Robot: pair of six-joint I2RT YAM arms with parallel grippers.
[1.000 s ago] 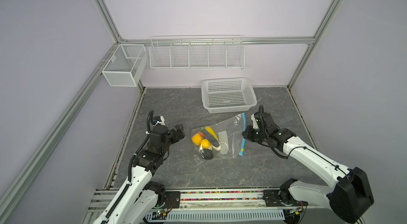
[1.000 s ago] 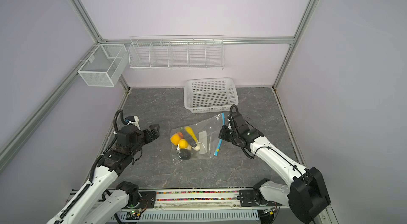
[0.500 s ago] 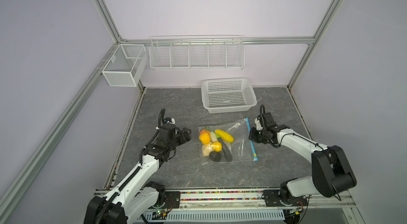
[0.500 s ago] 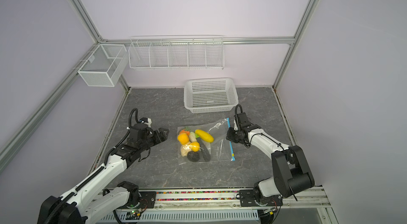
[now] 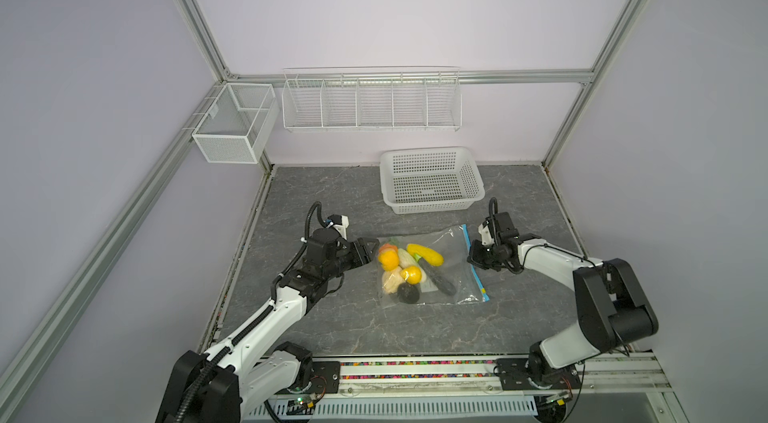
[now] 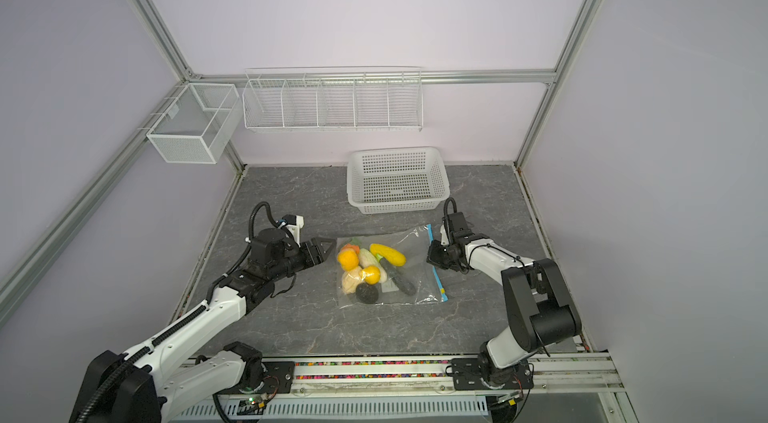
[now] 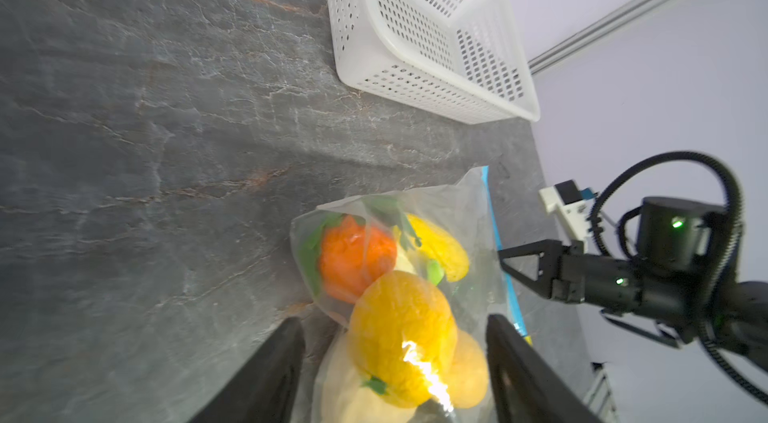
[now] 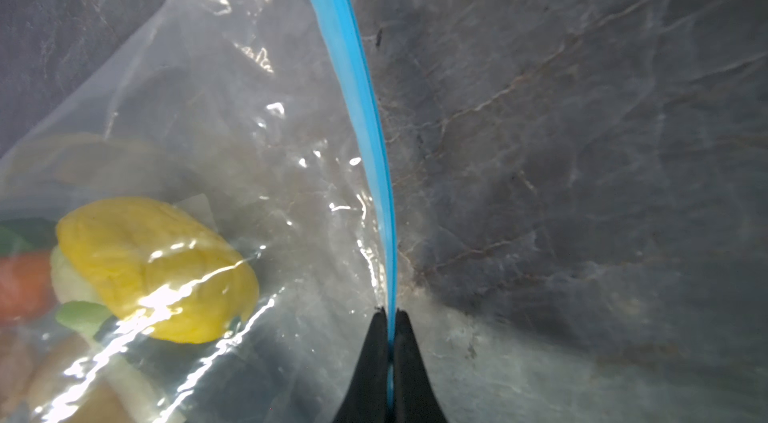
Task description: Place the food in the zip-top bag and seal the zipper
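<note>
The right fingers (image 8: 370, 362) are pinched shut on the light-blue zipper (image 8: 353, 80), partway along the strip. The left fingers (image 7: 270, 362) stand apart, held in the air just off the opposite end of the zip-top bag (image 5: 457, 275) without clamping it. The food (image 5: 409, 274) sits inside the bag, bunched between them. The bag lies flat on the counter (image 5: 332, 329), near the white basket (image 5: 432, 207), on the basket's side toward the arm bases.
</note>
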